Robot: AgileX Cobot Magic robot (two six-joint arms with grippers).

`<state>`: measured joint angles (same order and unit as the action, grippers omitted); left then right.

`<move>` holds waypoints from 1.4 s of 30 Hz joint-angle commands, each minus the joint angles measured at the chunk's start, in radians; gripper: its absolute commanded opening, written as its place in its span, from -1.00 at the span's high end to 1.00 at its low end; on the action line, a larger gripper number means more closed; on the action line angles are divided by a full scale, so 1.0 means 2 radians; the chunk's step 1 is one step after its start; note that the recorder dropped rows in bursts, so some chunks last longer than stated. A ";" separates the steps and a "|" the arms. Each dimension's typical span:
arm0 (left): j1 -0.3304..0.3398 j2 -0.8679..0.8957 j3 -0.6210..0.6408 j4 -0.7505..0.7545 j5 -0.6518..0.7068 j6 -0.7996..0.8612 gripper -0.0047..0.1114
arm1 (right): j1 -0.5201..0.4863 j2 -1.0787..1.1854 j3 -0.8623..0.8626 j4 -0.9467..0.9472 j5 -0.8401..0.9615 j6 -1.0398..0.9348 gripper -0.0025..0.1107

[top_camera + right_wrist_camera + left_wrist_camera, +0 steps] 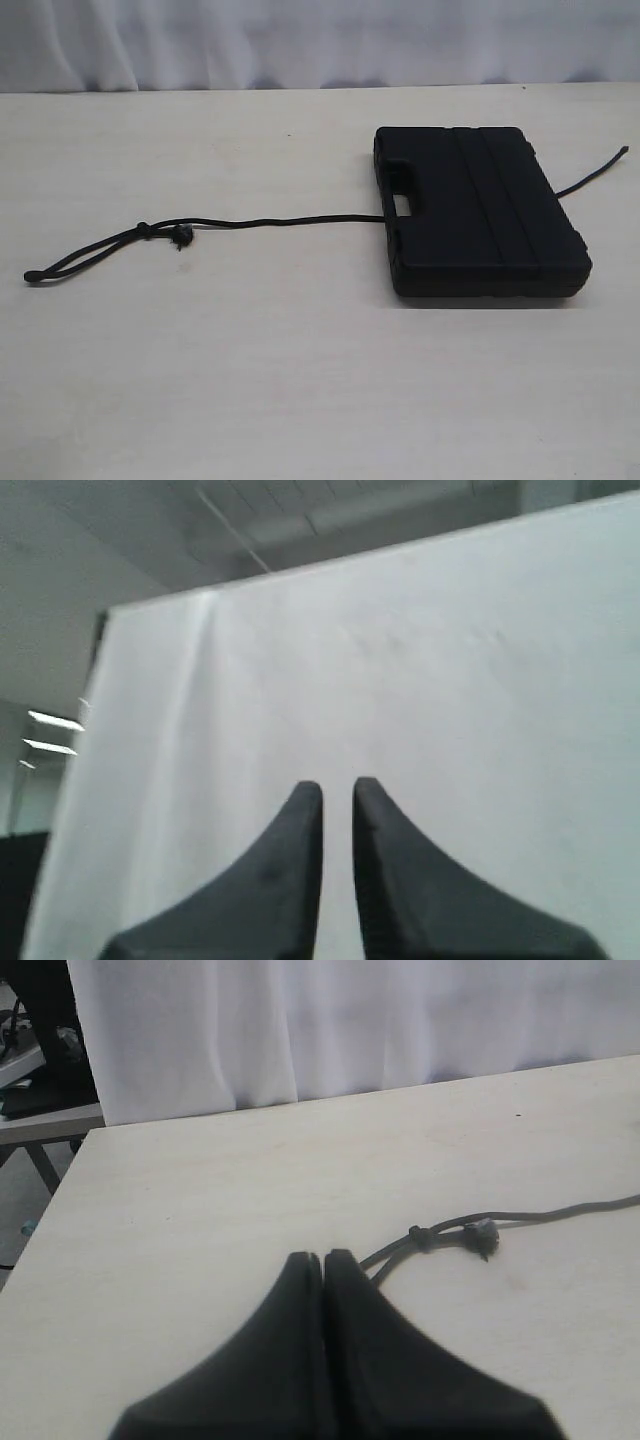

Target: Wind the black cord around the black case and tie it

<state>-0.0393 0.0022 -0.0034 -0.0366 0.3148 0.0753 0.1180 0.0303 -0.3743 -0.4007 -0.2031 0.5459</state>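
The black case [480, 210] lies flat on the right half of the table, its handle facing left. The black cord [280, 222] runs out from under the handle side to the left, past a small knot [143, 230], and ends in a narrow loop [60, 268]. Its other end [600, 168] sticks out from behind the case's right side. Neither gripper shows in the exterior view. My left gripper [323, 1256] is shut and empty, held well above the table, away from the knot [417, 1235] and the loop. My right gripper [337, 785] points at the curtain, jaws a little apart with nothing between them.
A white curtain [320, 40] hangs behind the pale table [300, 380]. In the left wrist view the table's side edge [60, 1190] shows, with a dark stand and another tabletop [40, 1110] beyond it. Ceiling lights [50, 720] show in the right wrist view.
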 commanded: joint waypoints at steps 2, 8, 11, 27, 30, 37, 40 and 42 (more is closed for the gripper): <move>-0.004 -0.001 0.002 -0.001 -0.004 -0.001 0.92 | 0.001 0.089 -0.158 -0.017 0.311 -0.040 0.18; -0.004 -0.001 0.002 0.000 -0.004 -0.001 0.92 | 0.001 0.279 -0.324 0.098 0.534 -0.152 -0.09; -0.004 -0.001 0.002 0.000 -0.004 -0.001 0.92 | 0.001 0.381 -0.378 0.191 0.492 -0.257 -0.09; -0.004 -0.001 0.002 -0.001 -0.004 -0.001 0.92 | 0.132 0.844 -0.516 0.224 0.497 -0.263 0.03; -0.004 -0.001 0.002 -0.001 -0.004 -0.001 0.92 | 0.152 0.904 -0.565 0.214 0.535 -0.239 0.03; -0.004 -0.001 0.002 -0.001 -0.004 -0.001 0.92 | 0.205 0.999 -0.627 0.081 0.579 -0.129 0.04; -0.004 -0.001 0.002 -0.001 -0.004 -0.001 0.92 | 0.228 1.024 -0.631 0.000 0.593 -0.070 0.04; -0.004 -0.001 0.002 -0.001 -0.004 -0.001 0.92 | 0.237 1.038 -0.633 -0.030 0.598 -0.034 0.04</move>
<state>-0.0393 0.0022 -0.0034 -0.0366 0.3148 0.0753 0.5679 2.0781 -1.6279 -0.3529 0.9759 0.3710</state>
